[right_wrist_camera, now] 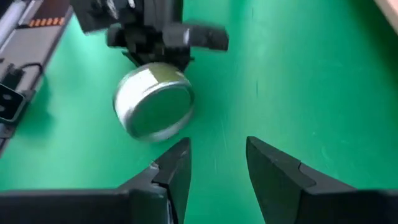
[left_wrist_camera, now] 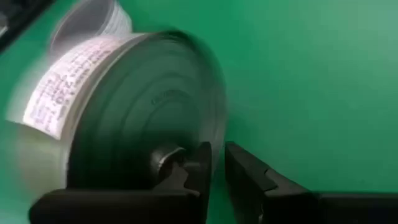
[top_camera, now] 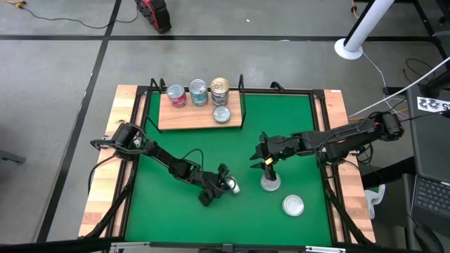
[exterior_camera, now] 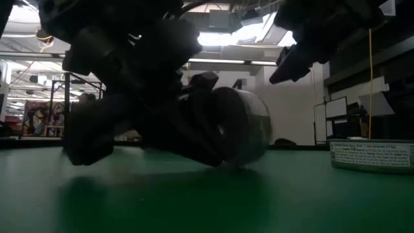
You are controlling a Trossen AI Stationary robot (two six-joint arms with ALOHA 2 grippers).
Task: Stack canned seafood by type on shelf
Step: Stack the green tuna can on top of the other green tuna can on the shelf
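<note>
A tin (top_camera: pixel 231 186) lies tipped on its side on the green mat (top_camera: pixel 295 126), my left gripper (top_camera: pixel 223 180) against it, fingers (left_wrist_camera: pixel 245 180) narrowed beside its rim. My right gripper (top_camera: pixel 266 161) hangs half-open above a second tin (top_camera: pixel 270 184); a third (top_camera: pixel 293 205) sits nearby. Four tins (top_camera: pixel 199 93) occupy the shelf (top_camera: pixel 190 118).

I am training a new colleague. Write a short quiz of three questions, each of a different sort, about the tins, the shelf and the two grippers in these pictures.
1. True or false: the tin at the left gripper lies flat on its base.
2. How many stacks or single tins stand on the shelf?
A) two B) four C) six
3. Fill in: the right gripper hangs with fingers ____ above a tin on the green mat.

Key:
1. False; it is tipped on its edge.
2. B.
3. Open, holding nothing.
</note>
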